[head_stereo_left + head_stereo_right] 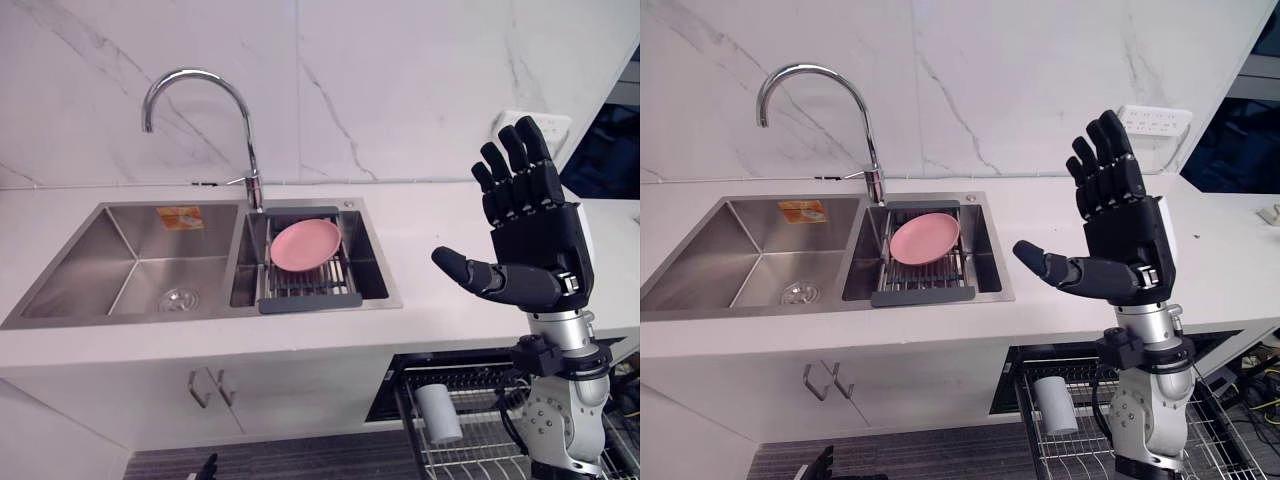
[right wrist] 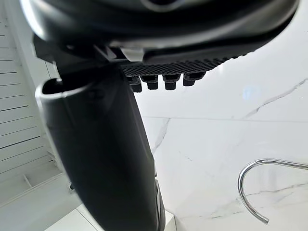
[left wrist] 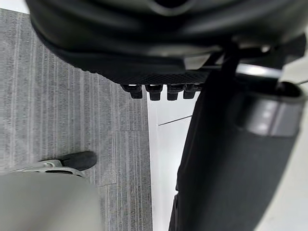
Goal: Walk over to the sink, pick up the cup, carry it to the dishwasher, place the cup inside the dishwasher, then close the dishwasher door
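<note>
A pale cup (image 1: 438,412) lies on the pulled-out wire rack (image 1: 1200,440) of the dishwasher below the counter, at the lower right. My right hand (image 1: 530,235) is raised upright over the counter to the right of the sink, open, fingers straight, thumb pointing left, nothing in it. The cup sits below it and slightly left, well apart. My left hand (image 3: 159,53) hangs low over the grey floor, open and empty; its fingertips (image 1: 207,466) show at the bottom edge of the left eye view.
The steel double sink (image 1: 120,265) has a curved tap (image 1: 200,85). A pink plate (image 1: 305,244) rests on a drain rack (image 1: 305,290) in its right basin. White cupboard doors with handles (image 1: 205,388) stand below. A socket strip (image 1: 1155,120) is on the marble wall.
</note>
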Tool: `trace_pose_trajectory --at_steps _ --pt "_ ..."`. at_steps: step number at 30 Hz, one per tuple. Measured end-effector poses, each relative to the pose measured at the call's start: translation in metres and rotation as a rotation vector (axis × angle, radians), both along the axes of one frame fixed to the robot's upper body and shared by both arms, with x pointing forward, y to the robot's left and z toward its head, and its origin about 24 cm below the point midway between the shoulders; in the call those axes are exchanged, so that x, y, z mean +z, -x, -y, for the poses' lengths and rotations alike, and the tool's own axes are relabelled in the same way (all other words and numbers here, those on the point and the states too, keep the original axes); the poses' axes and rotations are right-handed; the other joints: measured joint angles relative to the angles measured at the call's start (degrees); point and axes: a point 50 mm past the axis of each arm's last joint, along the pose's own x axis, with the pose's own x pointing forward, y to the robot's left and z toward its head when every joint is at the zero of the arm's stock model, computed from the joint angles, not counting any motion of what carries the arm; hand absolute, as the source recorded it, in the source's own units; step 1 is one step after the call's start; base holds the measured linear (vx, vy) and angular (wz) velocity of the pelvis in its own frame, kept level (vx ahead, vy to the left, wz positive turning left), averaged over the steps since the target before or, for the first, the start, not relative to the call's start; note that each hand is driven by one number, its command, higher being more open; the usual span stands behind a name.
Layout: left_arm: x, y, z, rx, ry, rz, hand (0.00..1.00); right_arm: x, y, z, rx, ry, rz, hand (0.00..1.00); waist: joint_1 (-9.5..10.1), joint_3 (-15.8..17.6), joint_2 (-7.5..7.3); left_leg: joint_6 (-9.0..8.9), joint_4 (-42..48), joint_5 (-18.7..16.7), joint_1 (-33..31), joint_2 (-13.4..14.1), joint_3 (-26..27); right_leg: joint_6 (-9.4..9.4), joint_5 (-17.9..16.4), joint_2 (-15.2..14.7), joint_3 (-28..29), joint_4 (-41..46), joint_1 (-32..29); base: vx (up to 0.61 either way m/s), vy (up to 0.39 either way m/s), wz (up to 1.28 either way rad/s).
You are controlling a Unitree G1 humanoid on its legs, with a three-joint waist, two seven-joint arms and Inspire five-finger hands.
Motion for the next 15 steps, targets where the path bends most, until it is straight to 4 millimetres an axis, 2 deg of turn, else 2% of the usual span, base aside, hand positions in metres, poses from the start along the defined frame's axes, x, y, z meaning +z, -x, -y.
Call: trace_pose_trajectory --at_steps 6,8,9,12,15 --pt "-0.002 0.002 0.0 0.048 0.015 -0.028 1.0 -0.001 -0.002 -0.008 0.048 0.01 -0.001 1.0 -0.06 0.43 0.38 -0.56 -0.37 1.22 -0.68 0.07 0.23 -0.11 -0.35 0.28 1.37 -3.22 0.73 -0.14 -0.039 -0.04" --pt "-0.003 0.002 0.0 0.054 0.016 -0.034 1.0 -0.002 -0.003 -0.011 0.065 0.015 -0.001 1.0 -0.11 0.88 0.24 -1.04 -0.43 2.22 -1.15 0.0 0.46 0.55 -1.49 0.19 1.59 -4.07 0.62 -0.16 -0.086 -0.03" --pt "-0.003 0.004 0.0 0.056 0.016 -0.042 1.0 -0.004 -0.003 -0.01 0.069 0.017 -0.01 1.0 -0.48 1.32 0.72 -1.45 -0.44 2.94 -1.07 0.33 0.08 0.07 -1.81 0.7 1.07 -4.09 0.73 -0.15 -0.084 0.11" --pt "-0.005 0.009 0.002 0.062 0.022 -0.064 1.0 -0.01 -0.005 -0.008 0.066 0.005 -0.037 1.0 -1.2 1.31 1.17 -1.78 -0.44 3.6 -1.28 1.16 -0.61 0.31 -2.11 1.64 0.14 -4.2 0.99 -0.1 -0.069 0.15" --pt "-0.005 0.009 0.001 0.061 0.02 -0.065 1.0 -0.012 -0.006 -0.009 0.072 0.004 -0.046 1.0 -1.26 1.41 1.06 -1.75 -0.43 3.71 -1.66 1.48 -0.88 0.5 -1.94 1.87 -0.23 -4.49 0.97 -0.02 -0.035 0.07"
